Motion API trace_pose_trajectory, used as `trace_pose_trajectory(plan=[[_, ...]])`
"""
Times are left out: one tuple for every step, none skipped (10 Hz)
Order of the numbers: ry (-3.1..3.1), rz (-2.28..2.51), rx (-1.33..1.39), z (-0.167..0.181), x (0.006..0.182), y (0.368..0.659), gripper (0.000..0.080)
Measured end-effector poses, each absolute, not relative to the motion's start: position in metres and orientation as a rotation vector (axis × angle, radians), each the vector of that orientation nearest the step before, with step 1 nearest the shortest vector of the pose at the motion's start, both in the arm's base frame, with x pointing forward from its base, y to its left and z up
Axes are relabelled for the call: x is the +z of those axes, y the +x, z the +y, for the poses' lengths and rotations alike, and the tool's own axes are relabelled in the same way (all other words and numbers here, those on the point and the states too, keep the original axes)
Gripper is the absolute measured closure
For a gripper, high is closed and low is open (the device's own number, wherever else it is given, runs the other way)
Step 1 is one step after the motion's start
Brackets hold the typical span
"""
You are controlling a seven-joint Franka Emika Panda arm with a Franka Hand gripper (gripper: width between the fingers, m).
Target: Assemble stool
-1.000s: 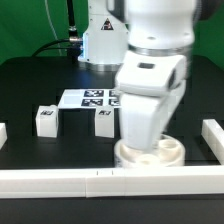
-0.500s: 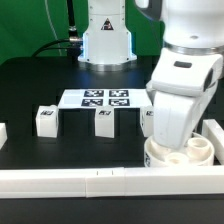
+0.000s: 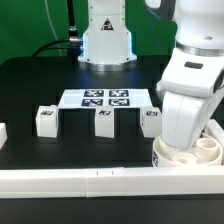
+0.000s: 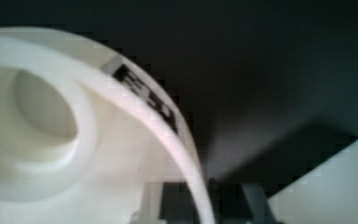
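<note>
Because the arm stands in front of it, not all of the round white plastic seat shows. It sits in the table corner at the exterior view's right, just behind the front rail and near the side rail. The blurred wrist view shows the claw clamped on the seat's thin curved wall, below a black-and-white tag. 3 blocky white legs stand apart, in front of the flat marker board.
</note>
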State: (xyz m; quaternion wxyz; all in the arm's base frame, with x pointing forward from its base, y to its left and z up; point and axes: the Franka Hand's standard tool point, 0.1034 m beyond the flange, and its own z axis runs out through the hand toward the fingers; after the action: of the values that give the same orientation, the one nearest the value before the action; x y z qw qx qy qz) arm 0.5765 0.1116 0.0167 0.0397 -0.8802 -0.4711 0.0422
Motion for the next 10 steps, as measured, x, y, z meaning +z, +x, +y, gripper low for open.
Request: trace_pose_trajectory(plan=[[-2.697,-1.443,0.129,0.112,0.017,0.576,0.077],[-2.698,-1.443,0.13,0.111,0.017,0.576,0.077],[-2.702,-1.436,0.131,0.112,0.018,0.577,0.0602],[-2.708,-1.43,0.13,0.112,0.024,0.578,0.0401],[-2.71,-1.43,0.132,0.112,0.028,0.579,0.0401],[-2.714,-1.431,0.123,0.111,0.035,0.581,0.0254],[-2.721,-1.431,0.113,0.109,0.045,0.584,0.0173],[-2.727,-1.432,0.105,0.105,0.053,0.585,0.0173],[-2.725,-1.442,0.1,0.099,0.057,0.585,0.0154],[-2.708,-1.475,0.105,0.085,0.058,0.582,0.0154]])
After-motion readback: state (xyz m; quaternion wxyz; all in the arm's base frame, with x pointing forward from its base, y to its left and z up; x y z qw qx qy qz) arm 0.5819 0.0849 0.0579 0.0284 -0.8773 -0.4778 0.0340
